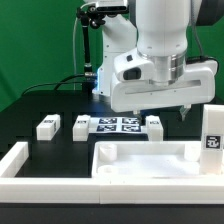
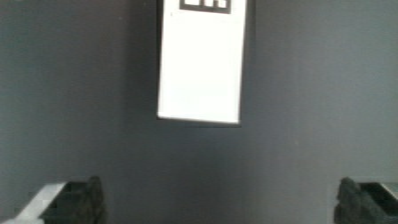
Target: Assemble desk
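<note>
White desk leg point(image 2: 201, 65) lay flat just ahead of the claw point(image 2: 214, 202), which was spread wide and empty, likely lined up to grab it.

The bare black counter point(image 1: 40, 105) at the exterior view's left, behind the parts, gives open passage. Across mid-frame the leftmost leg point(image 1: 47, 127), second leg point(image 1: 82, 127), marker board point(image 1: 117, 125) and third leg point(image 1: 154, 123) stand in a row with narrow gaps between them. The desk top point(image 1: 150, 160) fills the lower centre, and an upright leg point(image 1: 212, 130) blocks the right edge. In the wrist view the claw point(image 2: 217, 200) gapes over bare counter, with a white leg point(image 2: 201, 65) lying beyond its fingertips.
</note>
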You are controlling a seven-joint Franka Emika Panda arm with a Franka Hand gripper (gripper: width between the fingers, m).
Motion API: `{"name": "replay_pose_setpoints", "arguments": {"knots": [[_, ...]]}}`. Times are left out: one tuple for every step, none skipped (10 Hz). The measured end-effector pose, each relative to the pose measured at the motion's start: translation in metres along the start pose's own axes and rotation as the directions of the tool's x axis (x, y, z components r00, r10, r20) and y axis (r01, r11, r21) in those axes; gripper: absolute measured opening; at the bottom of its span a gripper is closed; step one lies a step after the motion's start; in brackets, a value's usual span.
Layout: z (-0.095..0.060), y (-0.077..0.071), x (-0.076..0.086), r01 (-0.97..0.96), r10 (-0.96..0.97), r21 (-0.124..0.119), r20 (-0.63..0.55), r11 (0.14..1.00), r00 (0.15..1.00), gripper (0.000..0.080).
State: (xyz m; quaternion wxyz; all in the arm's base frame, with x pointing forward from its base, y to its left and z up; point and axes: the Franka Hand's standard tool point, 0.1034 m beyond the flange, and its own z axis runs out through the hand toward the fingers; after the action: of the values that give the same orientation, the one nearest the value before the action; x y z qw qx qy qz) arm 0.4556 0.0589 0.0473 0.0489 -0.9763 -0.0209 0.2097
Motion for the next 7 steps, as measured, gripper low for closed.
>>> {"name": "replay_pose_setpoints", "arguments": {"knots": [[0.001,-0.002,0.003,-0.007,0.007,0.007,0.065,1.000,0.998,0.0649],[0.002,-0.005,0.006,0.000,0.000,0.005,0.070,1.000,0.998,0.0649],[0.003,-0.005,-0.001,-0.002,0.000,0.012,0.132,1.000,0.991,0.0649],[0.005,-0.005,-0.002,-0.004,0.000,0.019,0.199,1.000,0.980,0.0649],[0.007,-0.006,0.000,-0.007,0.002,0.021,0.231,1.000,0.973,0.0649],[0.016,-0.006,-0.011,-0.074,0.073,-0.008,0.333,0.997,0.940,0.0649],[0.024,-0.001,-0.016,-0.094,0.093,-0.018,0.405,0.995,0.909,0.0649]]}}
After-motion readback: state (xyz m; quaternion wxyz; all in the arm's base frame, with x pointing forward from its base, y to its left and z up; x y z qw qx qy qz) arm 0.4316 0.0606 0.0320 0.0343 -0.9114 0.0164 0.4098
